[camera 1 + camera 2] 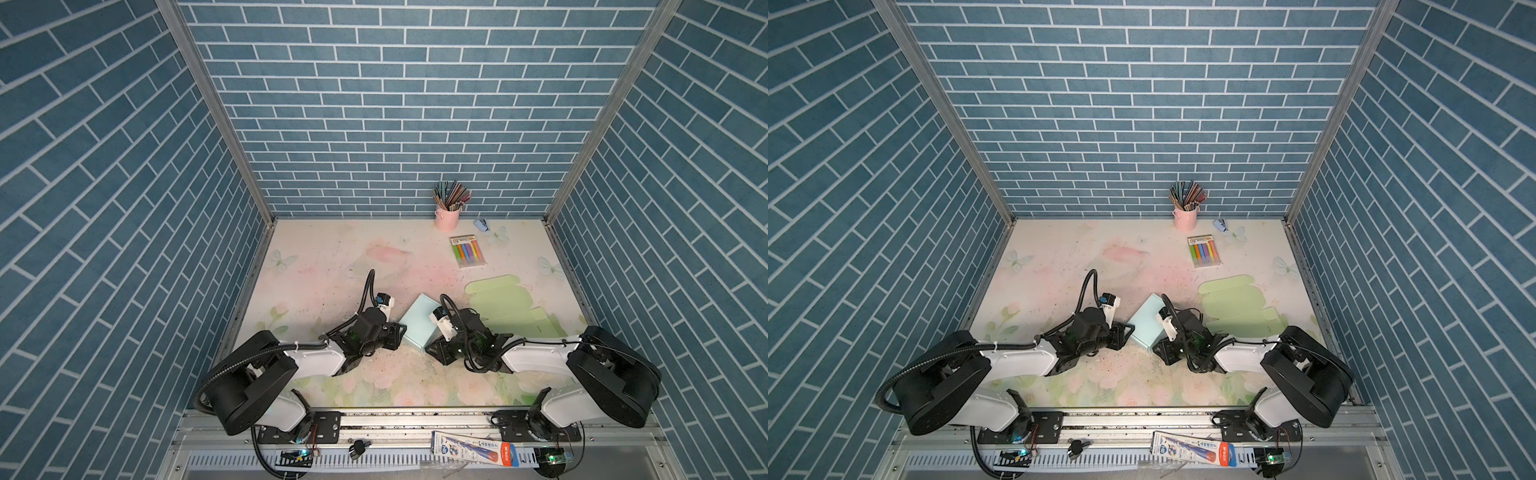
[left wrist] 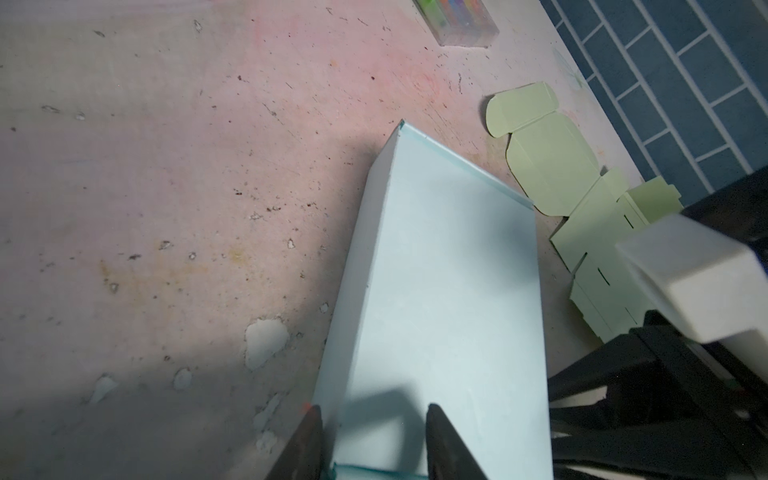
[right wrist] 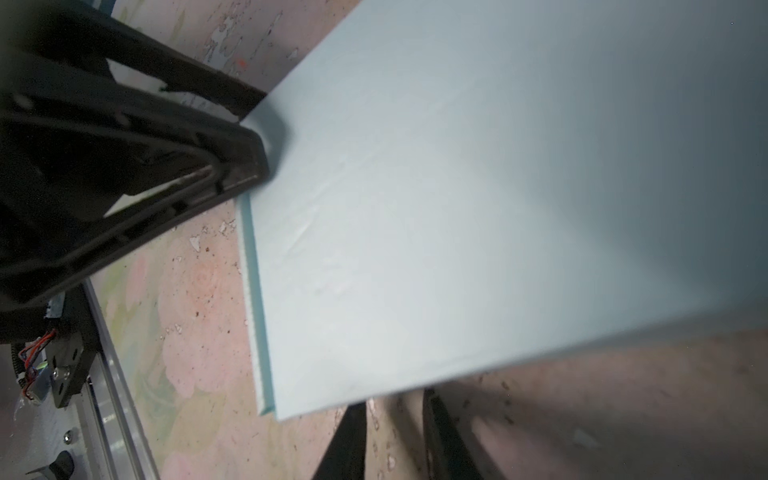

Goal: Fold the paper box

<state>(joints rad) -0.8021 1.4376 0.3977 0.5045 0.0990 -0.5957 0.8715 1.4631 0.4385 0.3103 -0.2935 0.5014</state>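
At the middle of the table (image 1: 332, 266), between the two grippers: the paper box (image 1: 419, 322), pale blue, already closed into a flat carton and set askew to the table's edges. Looks nearly finished, judging by the shut lid, with perhaps only a seam left to press home.

For the left gripper (image 1: 400, 334), jaws part-way apart and clamped, by the look of it, on the box's near corner. In the left wrist view, one of the fingers (image 2: 305, 444) outside the side wall, its mate over the lid. Probably pins the carton in place, keeping it from sliding under a push from the opposite side.

For the right gripper (image 3: 390, 419), jaws a narrow gap apart, bare table showing between, nothing held. Tips right at the box's lower edge in the right wrist view; touching or just short of it, cannot tell. Seems placed to nudge or tuck that edge against the left's hold.

As for containers: the box itself shut, contents hidden. By the back wall, a pink cup (image 1: 447, 219), upright, crammed with coloured pencils (image 1: 452, 195). Near it, a clear pack (image 1: 462, 240) of markers (image 1: 468, 253), flat on the table. To the right of the box, a green box blank (image 1: 513, 309) — unfolded, flat, holding nothing.
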